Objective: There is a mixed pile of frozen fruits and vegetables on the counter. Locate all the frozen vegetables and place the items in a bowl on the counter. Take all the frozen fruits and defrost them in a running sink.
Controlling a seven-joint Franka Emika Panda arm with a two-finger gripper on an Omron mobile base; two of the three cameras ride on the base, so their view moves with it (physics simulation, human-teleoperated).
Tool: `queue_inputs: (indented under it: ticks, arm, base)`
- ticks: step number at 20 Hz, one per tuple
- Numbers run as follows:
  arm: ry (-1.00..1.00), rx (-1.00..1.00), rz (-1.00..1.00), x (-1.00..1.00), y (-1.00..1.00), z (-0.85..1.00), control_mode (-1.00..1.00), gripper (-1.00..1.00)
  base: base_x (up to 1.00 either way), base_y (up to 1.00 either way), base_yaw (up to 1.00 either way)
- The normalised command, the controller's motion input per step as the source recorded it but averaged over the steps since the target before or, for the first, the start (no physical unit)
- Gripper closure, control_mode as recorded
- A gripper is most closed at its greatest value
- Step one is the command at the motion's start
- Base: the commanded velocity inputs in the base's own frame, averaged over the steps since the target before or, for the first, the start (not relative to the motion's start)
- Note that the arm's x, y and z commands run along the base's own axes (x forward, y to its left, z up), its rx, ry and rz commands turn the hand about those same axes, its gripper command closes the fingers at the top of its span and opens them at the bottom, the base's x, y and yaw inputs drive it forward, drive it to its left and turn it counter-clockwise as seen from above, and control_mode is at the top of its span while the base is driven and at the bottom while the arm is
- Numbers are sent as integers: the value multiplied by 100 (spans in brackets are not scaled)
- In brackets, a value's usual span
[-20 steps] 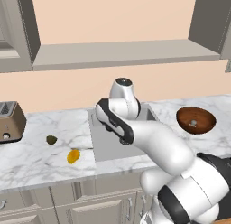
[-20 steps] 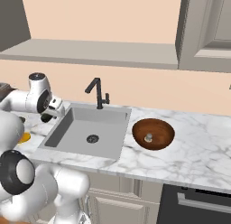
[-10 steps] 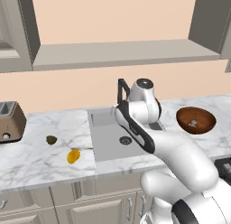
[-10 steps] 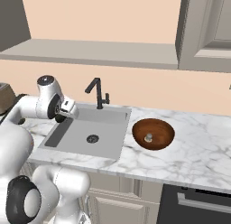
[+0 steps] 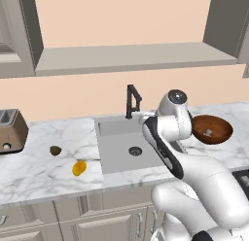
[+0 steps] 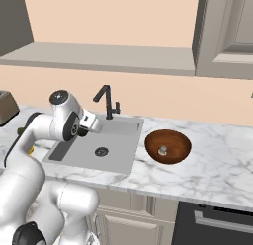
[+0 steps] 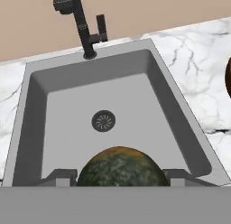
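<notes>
Arm: has swung from the frame's left toward centre, now over the sink (image 5: 127,146).
Bowl (image 6: 168,146): right of centre, mushroom (image 6: 162,150) inside.
Gripper (image 7: 121,175): clamped on the dark green ball (image 7: 121,170), probably bowl-bound.
Fruits: orange-yellow fruit (image 5: 79,168), olive-green fruit (image 5: 56,150), lower left, untouched.

Dark green mottled ball (image 7: 121,166) with brownish-orange top. Plain grey rectangular sink basin (image 7: 67,105), thin black angular faucet (image 7: 81,24). White marble counter (image 7: 198,74), grey veins. Reddish-brown wooden bowl (image 6: 168,146). Orange-yellow oval fruit (image 5: 79,168), small olive-green fruit (image 5: 56,150).
</notes>
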Motion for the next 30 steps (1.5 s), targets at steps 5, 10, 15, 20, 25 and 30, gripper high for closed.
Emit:
queue_inputs:
  ticks: [5,10,15,20,25,30]
  arm:
    - [-3,-3,-14,0,-65,17,-100,100]
    - [0,-4,-19,0,-72,12,-100,100]
    - [0,-7,-23,0,-70,10,-100,100]
    - [-1,-3,-21,0,-70,9,-100,100]
    - [0,0,-23,0,-69,-2,-100,100]
    - [4,1,-20,19,-55,-31,-100,100]
  base:
    - [0,0,0]
    - [0,0,0]
    - [0,0,0]
    - [0,0,0]
    - [0,0,0]
    - [0,0,0]
